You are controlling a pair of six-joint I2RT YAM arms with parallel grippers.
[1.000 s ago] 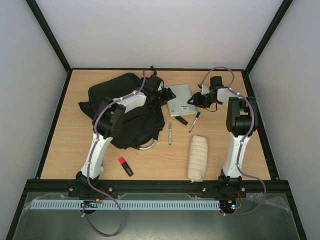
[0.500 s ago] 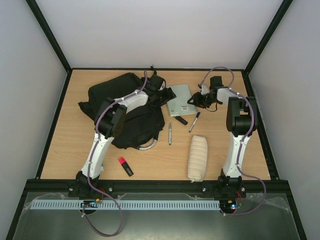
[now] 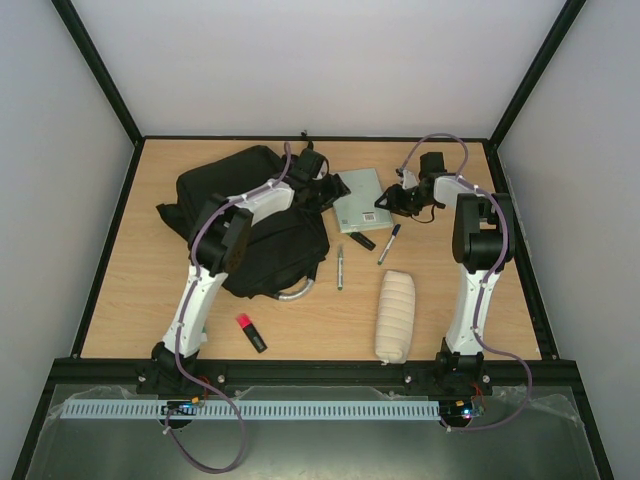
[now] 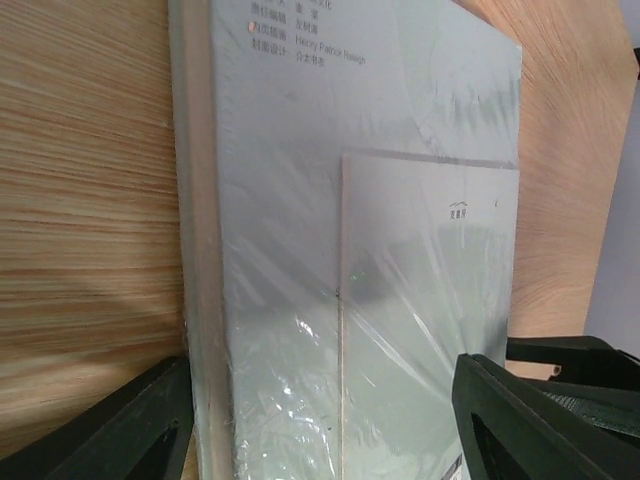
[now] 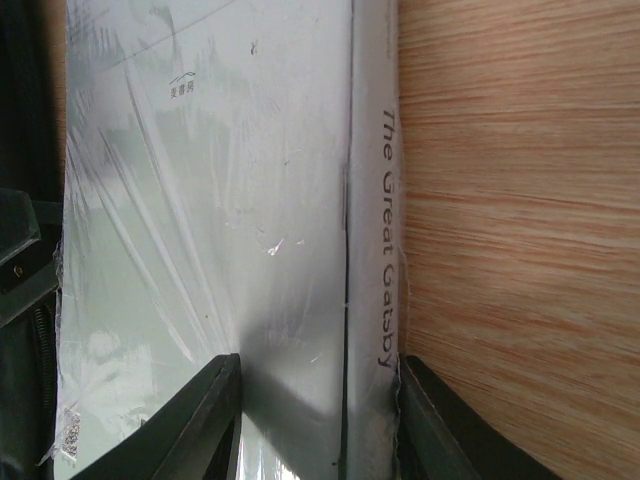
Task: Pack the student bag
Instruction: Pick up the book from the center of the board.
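Observation:
The student bag [image 3: 250, 215], a big black backpack with a grey curved handle [image 3: 298, 292], lies at the back left of the table. A pale green shrink-wrapped book [image 3: 360, 198] lies flat just right of it. My left gripper [image 3: 334, 190] is at the book's left edge, its jaws wide open, straddling the book [image 4: 380, 300]. One of its fingers [image 4: 130, 430] is against the book's side. My right gripper [image 3: 390, 203] is at the book's right edge. Its jaws are closed on the spine side [image 5: 375, 250], one finger [image 5: 200, 420] on the cover and the other beside the spine.
A white cylindrical pouch [image 3: 394, 315] lies at the front right. A grey pen [image 3: 340, 267], a black-and-white marker [image 3: 388, 243] and a small black stick [image 3: 363, 241] lie in front of the book. A red-capped highlighter [image 3: 250, 332] lies near the front edge.
My left gripper has edged slightly to the left. The right arm, the book and the bag have not visibly moved.

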